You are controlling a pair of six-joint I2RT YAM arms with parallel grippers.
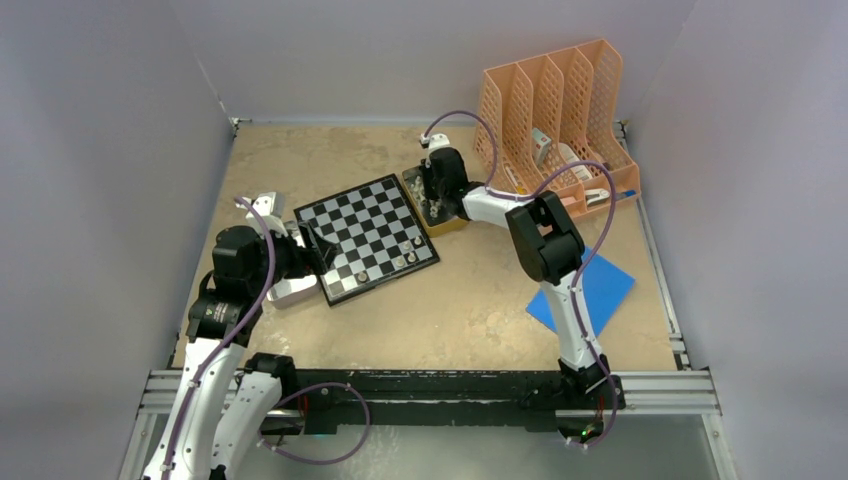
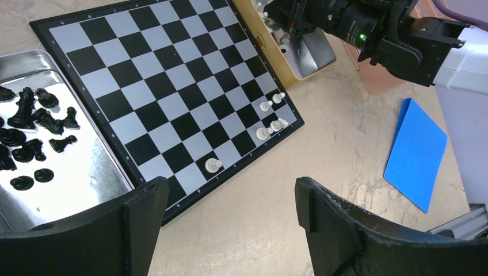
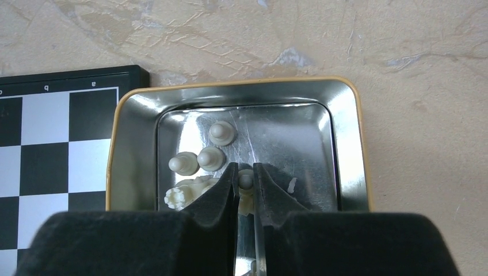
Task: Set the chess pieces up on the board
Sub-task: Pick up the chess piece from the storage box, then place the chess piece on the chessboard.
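Pale piece (image 3: 246, 181) was clamped by right claw (image 3: 246, 171) inside far tin (image 3: 345, 144) | left claw (image 2: 230, 210) stood open at board (image 2: 172, 86) left edge

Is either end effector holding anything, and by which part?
Right end effector pinches a pale chess piece by its head, inside the tin; left end effector is open, empty.

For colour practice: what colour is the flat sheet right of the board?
Blue; the sheet shows best from the left wrist.

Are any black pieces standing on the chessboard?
No, only pale pieces stand on the board; the black pieces lie in the metal tray.
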